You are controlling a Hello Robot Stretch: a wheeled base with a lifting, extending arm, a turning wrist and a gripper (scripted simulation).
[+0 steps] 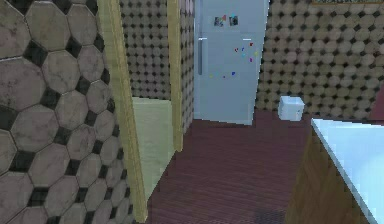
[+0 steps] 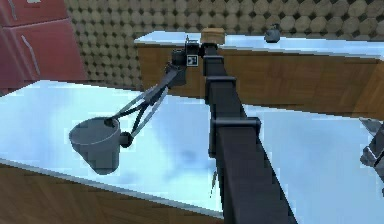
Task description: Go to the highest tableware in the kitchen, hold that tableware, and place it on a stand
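Observation:
A grey cup-like vessel point(image 2: 98, 148) hangs in the air over the front edge of a pale glossy countertop point(image 2: 300, 150) in the arm side view. The dark arm bar rises from the bottom edge to two small white marked squares. From there my gripper point(image 2: 126, 137) runs down and left on two long thin fingers point(image 2: 150, 103). Their tips end right at the vessel's rim. The vessel hangs at the gripper's far end above the counter, so the gripper holds it.
A far counter point(image 2: 300, 62) carries a dark round pot point(image 2: 271, 35) and a brown item point(image 2: 212, 36); red cabinets point(image 2: 35, 50) stand left. Ahead: hex-tiled wall point(image 1: 50, 120), wooden door frame point(image 1: 125, 100), white fridge point(image 1: 230, 60), small white bin point(image 1: 291, 108), dark red floor point(image 1: 230, 170), white counter point(image 1: 350, 160).

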